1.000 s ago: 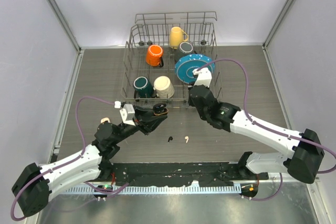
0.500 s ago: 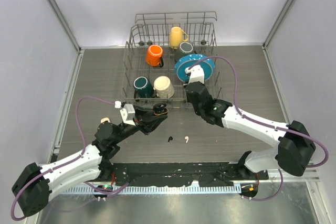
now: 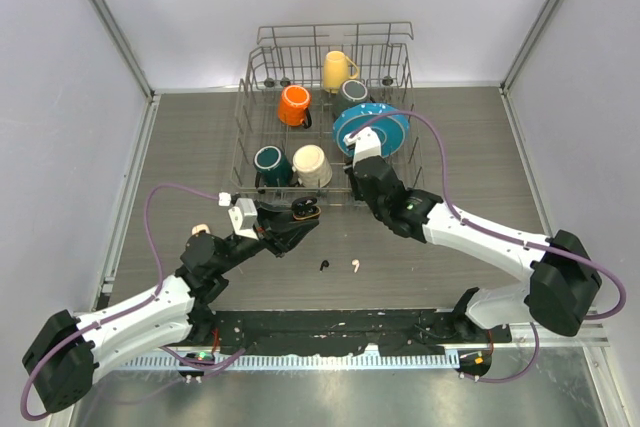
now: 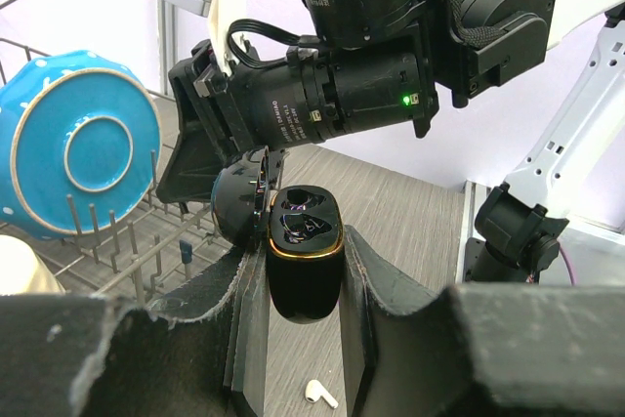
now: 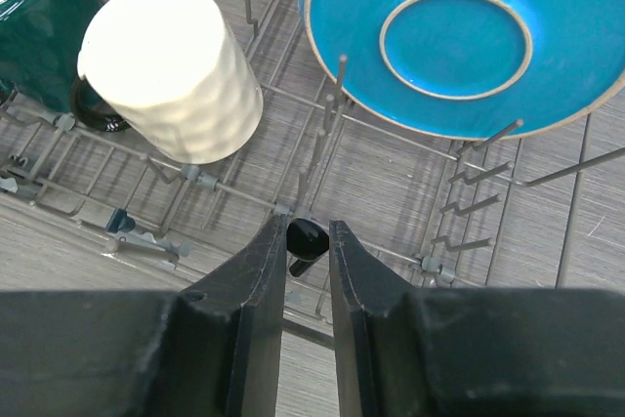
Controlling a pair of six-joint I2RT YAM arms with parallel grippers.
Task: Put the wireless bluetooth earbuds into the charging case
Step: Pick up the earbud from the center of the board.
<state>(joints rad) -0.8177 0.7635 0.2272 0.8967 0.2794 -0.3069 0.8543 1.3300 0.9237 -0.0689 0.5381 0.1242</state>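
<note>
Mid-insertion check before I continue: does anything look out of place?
A black earbud and a white earbud lie loose on the table. The right gripper pinches a second black earbud over the rack, not over the case in the left gripper.

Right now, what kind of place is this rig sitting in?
Likely a lab test cell staged as a kitchen: plain white enclosure walls, a wire dish rack with an orange mug and blue plate, on a wood-grain table.
</note>
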